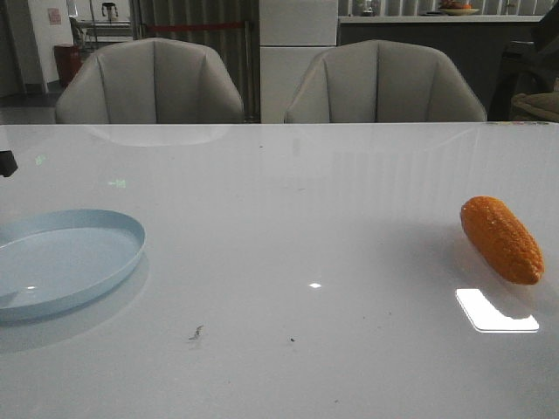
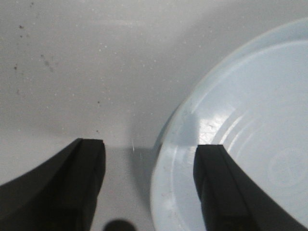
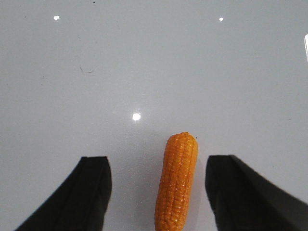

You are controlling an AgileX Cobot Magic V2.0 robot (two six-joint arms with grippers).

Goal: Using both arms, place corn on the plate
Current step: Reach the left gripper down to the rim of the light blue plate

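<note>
The orange corn [image 1: 502,238] lies on the white table at the right. In the right wrist view the corn [image 3: 177,181] lies lengthwise between my open right gripper's [image 3: 158,168] two black fingers, touching neither. The pale blue plate [image 1: 61,259] sits at the table's left edge. In the left wrist view my open left gripper [image 2: 149,154] hovers over the plate's rim [image 2: 166,159], one finger over the plate, the other over bare table. Neither gripper shows in the front view, apart from a dark bit at the left edge [image 1: 7,162].
Two grey chairs [image 1: 148,83] [image 1: 384,83] stand behind the table's far edge. A bright light reflection [image 1: 493,312] lies on the table just in front of the corn. Small dark specks [image 1: 196,332] mark the table's front middle.
</note>
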